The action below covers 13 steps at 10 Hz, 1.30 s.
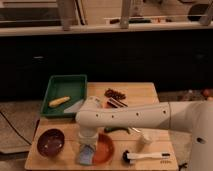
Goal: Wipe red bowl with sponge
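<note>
The red bowl (pixel 106 149) sits on the wooden table near its front edge, and my wrist covers its left part. My gripper (pixel 86 148) points straight down at the bowl's left rim. It is shut on the blue sponge (pixel 86 158), which presses down at the rim and hangs partly over the table beside the bowl. My white arm (pixel 135 116) reaches in from the right, above the bowl.
A dark maroon bowl (pixel 51 141) stands left of the red bowl. A white-handled black brush (pixel 146 157) lies to its right, with a small white cylinder (pixel 145 139) behind it. A green tray (pixel 65 85) holding a yellow item (pixel 59 101) is at the back left. Dark red items (pixel 116 94) lie behind the arm.
</note>
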Each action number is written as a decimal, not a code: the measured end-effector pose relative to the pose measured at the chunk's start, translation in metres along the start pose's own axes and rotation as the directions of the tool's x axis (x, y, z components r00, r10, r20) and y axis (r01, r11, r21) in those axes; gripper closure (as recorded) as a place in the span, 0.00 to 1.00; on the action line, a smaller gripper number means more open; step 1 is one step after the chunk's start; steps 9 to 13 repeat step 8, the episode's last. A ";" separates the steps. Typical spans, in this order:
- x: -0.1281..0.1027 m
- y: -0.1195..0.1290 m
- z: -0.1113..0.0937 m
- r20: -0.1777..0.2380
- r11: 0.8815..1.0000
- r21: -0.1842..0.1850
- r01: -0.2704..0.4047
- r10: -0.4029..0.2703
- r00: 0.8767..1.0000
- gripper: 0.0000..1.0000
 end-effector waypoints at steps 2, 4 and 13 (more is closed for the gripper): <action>-0.003 0.020 -0.001 0.010 1.000 0.000 -0.027 0.027 1.000 1.00; -0.001 0.057 -0.006 0.006 0.995 -0.010 -0.097 0.097 0.995 1.00; 0.033 0.092 -0.015 -0.048 0.974 -0.053 -0.220 0.218 0.975 1.00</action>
